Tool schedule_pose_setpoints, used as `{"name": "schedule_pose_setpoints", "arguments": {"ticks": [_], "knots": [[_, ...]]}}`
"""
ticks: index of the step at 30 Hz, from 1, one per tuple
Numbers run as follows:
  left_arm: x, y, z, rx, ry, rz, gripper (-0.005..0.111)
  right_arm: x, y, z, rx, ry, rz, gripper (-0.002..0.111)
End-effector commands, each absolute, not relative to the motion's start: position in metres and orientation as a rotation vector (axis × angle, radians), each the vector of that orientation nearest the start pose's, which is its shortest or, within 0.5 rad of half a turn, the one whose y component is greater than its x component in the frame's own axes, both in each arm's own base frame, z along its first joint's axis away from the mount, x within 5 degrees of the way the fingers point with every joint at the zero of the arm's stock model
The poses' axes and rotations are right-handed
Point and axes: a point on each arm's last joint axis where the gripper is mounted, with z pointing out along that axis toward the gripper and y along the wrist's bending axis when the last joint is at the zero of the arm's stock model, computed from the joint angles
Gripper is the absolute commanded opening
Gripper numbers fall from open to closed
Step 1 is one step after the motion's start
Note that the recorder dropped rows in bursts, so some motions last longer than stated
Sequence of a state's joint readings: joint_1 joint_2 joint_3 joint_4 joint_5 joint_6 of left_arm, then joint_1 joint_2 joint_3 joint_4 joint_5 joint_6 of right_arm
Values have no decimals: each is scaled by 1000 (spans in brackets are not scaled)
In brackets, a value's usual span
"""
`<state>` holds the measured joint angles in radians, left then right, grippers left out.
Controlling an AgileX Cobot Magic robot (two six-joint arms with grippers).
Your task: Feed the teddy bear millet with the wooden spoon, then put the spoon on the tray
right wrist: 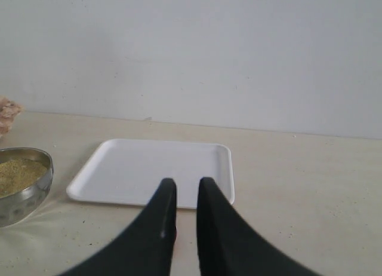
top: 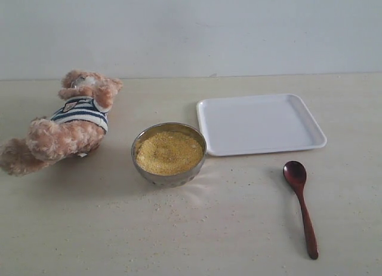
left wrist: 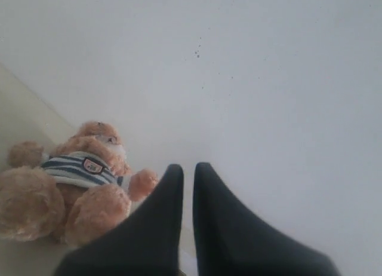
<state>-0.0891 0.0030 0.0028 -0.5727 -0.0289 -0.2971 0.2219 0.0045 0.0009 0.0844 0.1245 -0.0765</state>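
The teddy bear (top: 71, 129) lies on its back at the table's left, head toward the wall, striped shirt showing; the left wrist view also catches the teddy bear (left wrist: 77, 186). Millet (top: 169, 152) fills the steel bowl (top: 173, 179) in the middle. Right of the bowl, the wooden spoon (top: 300, 201) lies on the table with its bowl toward the white tray (top: 259, 123). Neither gripper shows in the exterior view. My left gripper (left wrist: 188, 168) hangs beside the bear, shut and empty. My right gripper (right wrist: 187, 183) is partly open and empty, in front of the tray (right wrist: 149, 168).
Loose grains are scattered on the table in front of the bowl (top: 179, 213). A plain wall runs behind the table. In the right wrist view the bowl (right wrist: 24, 195) with millet (right wrist: 18, 173) sits off to one side.
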Motion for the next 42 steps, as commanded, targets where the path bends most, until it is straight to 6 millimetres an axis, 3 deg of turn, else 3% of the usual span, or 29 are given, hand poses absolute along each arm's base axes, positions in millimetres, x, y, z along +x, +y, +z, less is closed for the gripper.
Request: {"name": "schedule_pose_setpoints", "arguments": {"ticks": [1,8,11,14,17,21,24,27,30,33,36,42], "knots": [[54,-13,209,-556,1562,-799,6,55,13,203,-180,1592,180,15],[84,-16,218,-531,1865,-623,6,55,13,203,-180,1592,180,15],[113,-17,238,-424,1966,-495,7,55,13,203,-180,1592,180,15],[156,-20,270,-264,2033,-365,14,55,13,203,-180,1592,180,15],[207,-19,295,-191,2097,-265,29,55,13,203,-180,1592,180,15],[264,-6,306,-237,2206,-215,59,55,13,203,-180,1592,180,15],[301,6,302,-253,2310,-184,78,55,13,203,-180,1592,180,15],[329,15,281,-217,2433,-206,78,55,13,203,-180,1592,180,15],[351,15,256,-154,2475,-448,77,55,13,203,-180,1592,180,15],[370,18,234,-215,2350,-844,77,55,13,203,-180,1592,180,15],[379,29,214,-241,2320,-941,77,55,13,203,-180,1592,180,15],[375,55,194,-200,2431,-777,77,55,13,203,-180,1592,180,15]]}}
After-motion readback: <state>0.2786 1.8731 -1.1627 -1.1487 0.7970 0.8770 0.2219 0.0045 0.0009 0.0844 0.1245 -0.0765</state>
